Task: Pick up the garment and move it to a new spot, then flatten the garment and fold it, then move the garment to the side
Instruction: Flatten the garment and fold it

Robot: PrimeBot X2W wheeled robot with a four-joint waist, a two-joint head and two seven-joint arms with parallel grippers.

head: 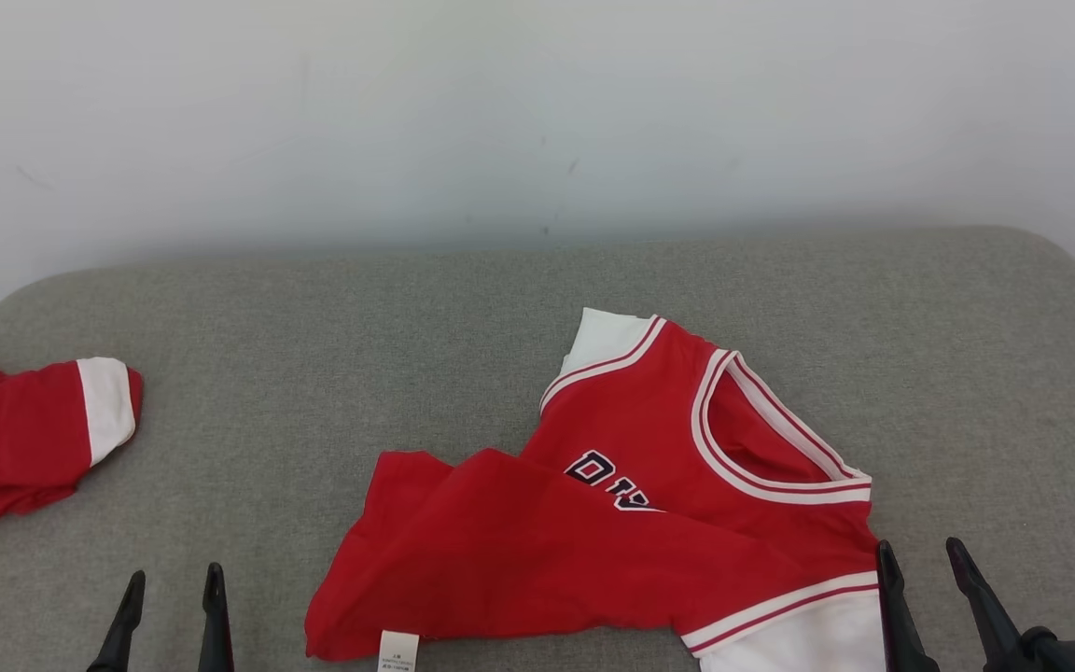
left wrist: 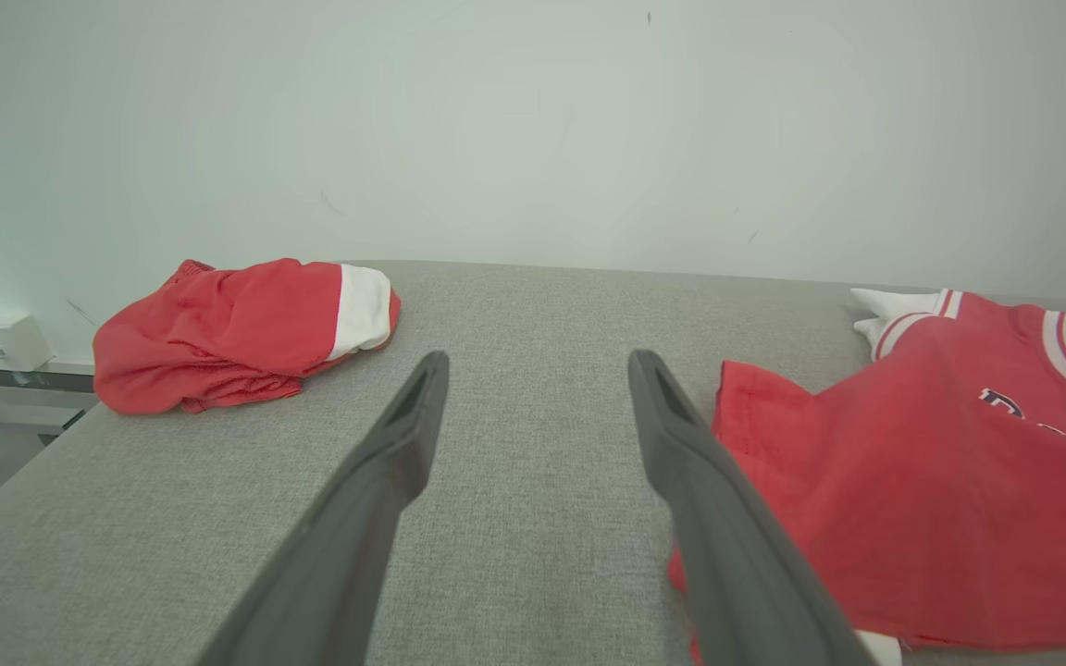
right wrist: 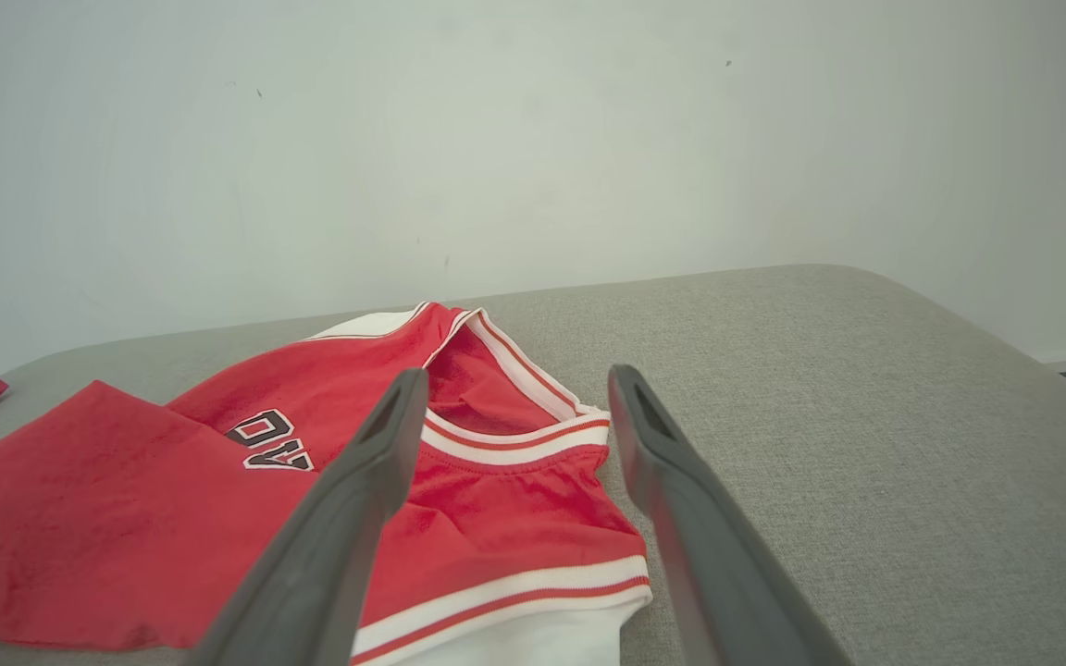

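- At the lower left of the head view, the left gripper (head: 174,571) is seen with its two dark fingers spread apart. Nothing is held between them, and only grey cloth lies beneath.
- At the lower right of the same view, the right gripper (head: 920,544) is seen with its fingers likewise spread and nothing pinched. Its inner finger is placed over the edge of a white sleeve. The cloth is not touched.
- The garment (head: 612,523), a red jersey with white trim and white sleeves, is laid at the centre right of the head view, just beside the right gripper. Its lower part is folded up over the chest, so that dark lettering is partly covered. The neckline is turned toward the right.
- A small white care label (head: 398,651) is seen at the bottom hem, near the lower edge of the frame.
- A second red garment (head: 15,439) with a white band is bunched at the left edge, well apart from the jersey.
- Everything is borne by a grey fabric surface (head: 407,327) with rounded far corners.
- In the left wrist view, a white box (left wrist: 6,338) is seen at the left edge, beyond the surface.
- A pale wall (head: 537,112) is seen across the upper frame.
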